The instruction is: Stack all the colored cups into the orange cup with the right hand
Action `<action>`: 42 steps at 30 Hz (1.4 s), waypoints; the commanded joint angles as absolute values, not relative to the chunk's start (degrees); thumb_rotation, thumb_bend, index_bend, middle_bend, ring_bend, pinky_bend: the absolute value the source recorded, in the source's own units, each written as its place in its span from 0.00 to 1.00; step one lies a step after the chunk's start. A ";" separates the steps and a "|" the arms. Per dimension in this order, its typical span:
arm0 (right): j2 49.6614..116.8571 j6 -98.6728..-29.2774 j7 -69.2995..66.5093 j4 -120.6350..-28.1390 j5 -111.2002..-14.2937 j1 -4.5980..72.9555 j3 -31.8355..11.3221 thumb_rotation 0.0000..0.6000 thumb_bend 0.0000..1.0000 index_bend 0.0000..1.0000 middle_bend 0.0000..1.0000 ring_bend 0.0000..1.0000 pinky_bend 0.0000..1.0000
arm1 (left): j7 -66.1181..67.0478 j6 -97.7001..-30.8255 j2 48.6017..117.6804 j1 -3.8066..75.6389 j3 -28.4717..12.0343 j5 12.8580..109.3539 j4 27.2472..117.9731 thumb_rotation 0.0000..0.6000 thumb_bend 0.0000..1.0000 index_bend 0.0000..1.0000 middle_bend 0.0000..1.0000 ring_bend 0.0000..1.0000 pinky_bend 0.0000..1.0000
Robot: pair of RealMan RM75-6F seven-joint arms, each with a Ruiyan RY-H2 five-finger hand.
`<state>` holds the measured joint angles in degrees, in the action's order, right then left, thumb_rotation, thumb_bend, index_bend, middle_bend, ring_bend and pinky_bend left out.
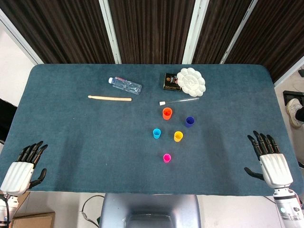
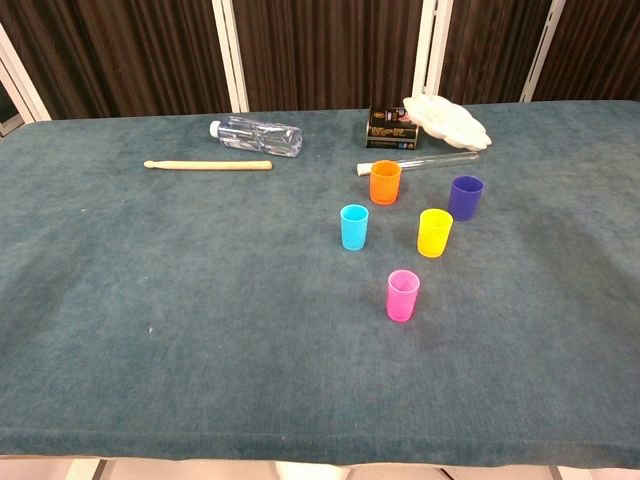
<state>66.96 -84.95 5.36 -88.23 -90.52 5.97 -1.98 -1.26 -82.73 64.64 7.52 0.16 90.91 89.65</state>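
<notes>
**Head view: five little cups wait, and both hands hover at the near edge**

Head view shows the two hands closest to us, one at each near corner of the blue table [image 1: 71, 156]. The left hand [image 1: 21, 168] hovers flat above the table with its fingers a little apart and holds nothing. The right hand [image 1: 270, 159] hovers the same way, fingers spread, nothing in it. It is well apart from the cups, so I think no cup has been picked up yet and the job is only about to begin.

Next comes the pink cup [image 2: 403, 295], the nearest cup. It stands upright with its mouth up. A bit farther are the light blue cup [image 2: 354, 227] and the yellow cup [image 2: 434, 232], side by side but not touching. Behind the yellow one stands the dark blue cup [image 2: 465, 197].

The orange cup [image 2: 385, 182] is the farthest cup, upright in the middle of the table. It looks empty, with room all around it, so the other cups can go in from above. None of the cups touch, which should make each one easy to grab alone.

Just behind the orange cup lies a clear tube [image 2: 425, 161]. The right hand could bump it when it reaches in. Farther back are a white paint tray [image 1: 191, 81] partly over a dark box [image 2: 390, 128], a water bottle [image 2: 256, 134] on its side, and a wooden stick [image 2: 208, 164].
</notes>
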 commanded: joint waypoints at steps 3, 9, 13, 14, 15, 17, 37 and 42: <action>67.47 -84.73 4.85 -87.32 -90.87 6.42 -2.13 1.00 0.24 0.00 0.00 0.00 0.00 | -1.37 -83.91 64.90 7.48 0.14 91.38 89.57 1.00 0.46 0.00 0.00 0.00 0.09; 68.81 -81.70 4.52 -86.92 -91.02 10.62 -4.83 1.00 0.24 0.00 0.00 0.00 0.00 | -2.80 -84.39 64.71 7.44 -0.49 90.57 89.18 1.00 0.46 0.00 0.00 0.00 0.09; 68.87 -75.39 7.80 -88.52 -88.85 16.13 -8.17 1.00 0.24 0.02 0.00 0.00 0.00 | -2.95 -84.60 64.58 7.31 -0.49 90.47 89.31 1.00 0.46 0.00 0.00 0.00 0.09; 68.88 -74.67 8.02 -88.69 -88.52 16.66 -8.46 1.00 0.24 0.03 0.00 0.00 0.00 | -2.95 -84.61 64.55 7.30 -0.48 90.48 89.34 1.00 0.46 0.00 0.00 0.00 0.09; 68.86 -74.15 8.23 -88.83 -88.15 16.97 -8.65 1.00 0.24 0.05 0.00 0.00 0.00 | -2.94 -84.61 64.53 7.30 -0.46 90.49 89.36 1.00 0.46 0.00 0.00 0.00 0.09; 68.96 -71.88 8.96 -89.42 -87.19 18.65 -9.51 1.00 0.24 0.09 0.00 0.00 0.00 | -2.92 -84.60 64.47 7.29 -0.45 90.48 89.41 1.00 0.46 0.00 0.00 0.00 0.09; 86.32 -43.32 29.54 -67.10 -60.68 43.81 -15.24 1.00 0.28 0.32 0.00 0.00 0.00 | -1.96 -83.21 64.33 7.56 -0.39 89.26 89.84 1.00 0.46 0.00 0.00 0.00 0.10; 89.23 -42.30 29.16 -63.35 -59.68 45.43 -14.18 1.00 0.33 0.37 0.00 0.00 0.00 | -2.20 -82.51 64.30 7.79 -0.46 88.76 89.70 1.00 0.46 0.00 0.00 0.00 0.09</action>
<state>88.38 -42.85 29.35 -64.29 -60.13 44.79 -14.54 -2.20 -82.53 64.31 7.77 -0.45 88.77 89.71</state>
